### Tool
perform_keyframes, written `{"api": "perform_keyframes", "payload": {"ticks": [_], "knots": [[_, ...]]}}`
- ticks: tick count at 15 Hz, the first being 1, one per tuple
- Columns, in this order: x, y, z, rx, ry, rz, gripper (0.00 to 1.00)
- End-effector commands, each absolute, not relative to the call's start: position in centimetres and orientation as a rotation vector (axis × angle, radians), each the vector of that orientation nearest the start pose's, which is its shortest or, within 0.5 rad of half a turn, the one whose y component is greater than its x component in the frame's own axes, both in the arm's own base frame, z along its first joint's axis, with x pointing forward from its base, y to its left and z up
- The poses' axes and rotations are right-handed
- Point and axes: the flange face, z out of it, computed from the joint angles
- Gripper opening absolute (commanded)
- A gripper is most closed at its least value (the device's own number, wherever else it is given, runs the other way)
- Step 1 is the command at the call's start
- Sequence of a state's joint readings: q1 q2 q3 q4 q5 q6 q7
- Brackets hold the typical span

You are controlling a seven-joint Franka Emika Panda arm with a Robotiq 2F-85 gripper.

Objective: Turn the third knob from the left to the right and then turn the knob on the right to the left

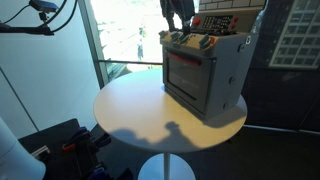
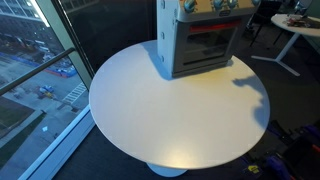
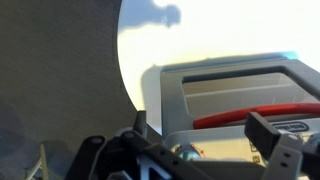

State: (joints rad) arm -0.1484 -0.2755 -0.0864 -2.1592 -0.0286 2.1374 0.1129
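A grey toy stove (image 1: 205, 75) with a red oven handle stands at the far side of the round white table (image 1: 140, 110); it also shows in an exterior view (image 2: 200, 45). Its knobs sit in a row on the top front panel (image 1: 195, 41). My gripper (image 1: 178, 20) hangs just above the stove's top. In the wrist view the gripper (image 3: 205, 135) is open, its two dark fingers straddling a round silvery knob (image 3: 185, 152) with red marks. The red handle (image 3: 255, 115) lies beyond it. I cannot tell which knob in the row this is.
The table's edge (image 2: 110, 120) drops to dark floor beside a glass wall (image 2: 40, 70). A second white table (image 2: 295, 30) with items stands further back. Black equipment (image 1: 70, 145) sits below the table.
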Motion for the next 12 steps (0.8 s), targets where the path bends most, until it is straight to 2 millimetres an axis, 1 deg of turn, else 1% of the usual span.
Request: {"api": "perform_keyframes", "payload": {"ticks": [1,7,12], "knots": [[46.7,-11.8,55.8,-3.095,0.512,-0.277,1.00],[43.9,-10.7,57.6,-3.100,0.466,-0.071,1.00],[41.2,-9.5,59.4,-3.102,0.377,-0.012,1.00]]}}
